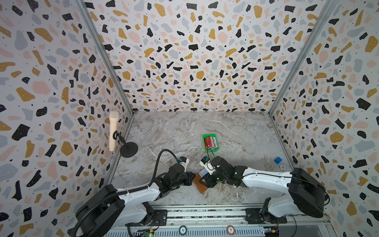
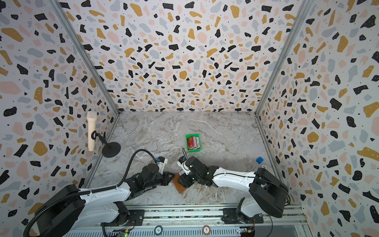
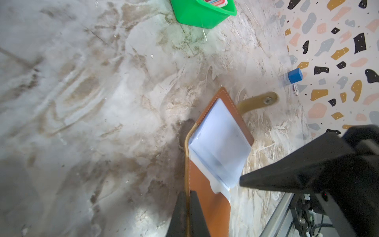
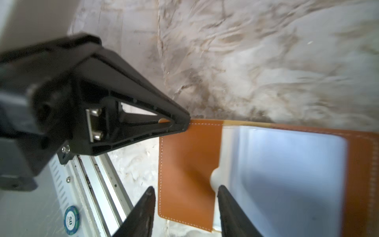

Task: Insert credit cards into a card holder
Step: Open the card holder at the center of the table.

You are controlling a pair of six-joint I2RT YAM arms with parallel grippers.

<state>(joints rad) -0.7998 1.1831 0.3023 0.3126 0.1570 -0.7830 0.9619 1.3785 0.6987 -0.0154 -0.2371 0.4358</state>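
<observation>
Two grippers meet low over the marble table [image 1: 184,131] near its front edge, where the card holder [image 1: 201,185] lies open between them, pale sleeves [image 3: 221,139] showing. The left gripper [image 3: 187,194] has its jaws clenched on the holder's long leather edge. The right gripper [image 4: 186,187] holds its jaws released and apart, straddling the bare cover, one finger [image 4: 225,197] at the sleeves' notch. Farther back, well apart, a green tray [image 1: 212,150] holds the cards [image 1: 209,142]. A blue block [image 1: 277,160] sits near the right wall.
</observation>
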